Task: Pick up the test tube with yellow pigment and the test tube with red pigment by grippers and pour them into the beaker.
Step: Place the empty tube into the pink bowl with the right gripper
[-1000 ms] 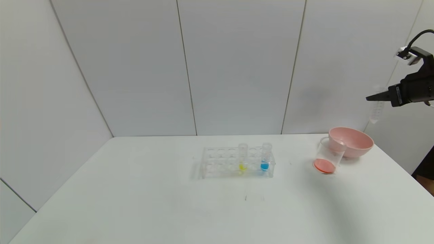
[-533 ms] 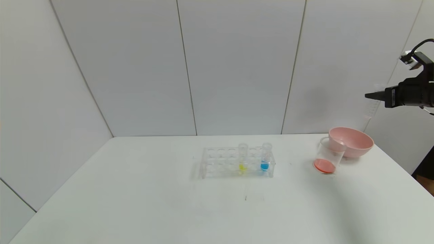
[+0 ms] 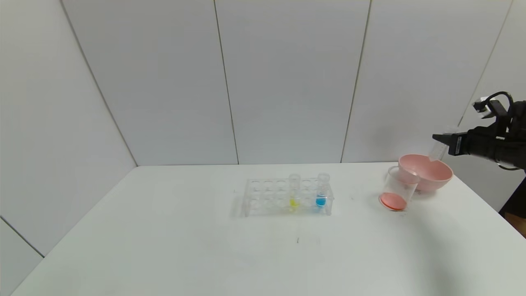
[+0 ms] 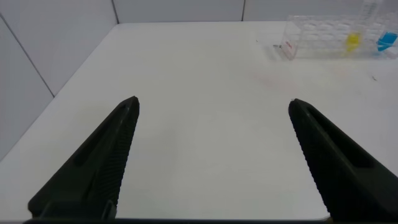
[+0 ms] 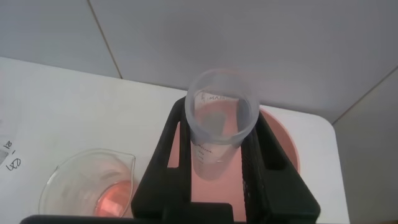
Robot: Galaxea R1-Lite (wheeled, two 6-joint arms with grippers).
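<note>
White wall panels are backing a white table point(image 3: 164, 246) in the head view, where the clear rack point(image 3: 287, 197) is keeping the test tube with yellow pigment point(image 3: 294, 191) upright beside a blue-liquid tube point(image 3: 322, 190), while the beaker point(image 3: 397, 189), holding orange-red liquid, is standing just in front of the pink bowl point(image 3: 427, 172) and the right gripper point(image 3: 440, 139) is hanging over that bowl, gripping a tilted, emptied test tube point(image 3: 436, 151). From the left wrist, the left gripper point(image 4: 211, 155) is hovering over bare table with its jaws spread wide, the rack point(image 4: 323, 38) lying well apart. From the right wrist, the right gripper point(image 5: 217, 158) is clamping the clear tube point(image 5: 219, 127) above the bowl point(image 5: 283, 146), the beaker point(image 5: 93, 186) sitting near.

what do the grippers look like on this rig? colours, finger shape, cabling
Both are black. The left gripper has two long tapered fingers with ribbed inner faces. The right gripper has a white label on its side, a looping black cable and a small white part on top.
</note>
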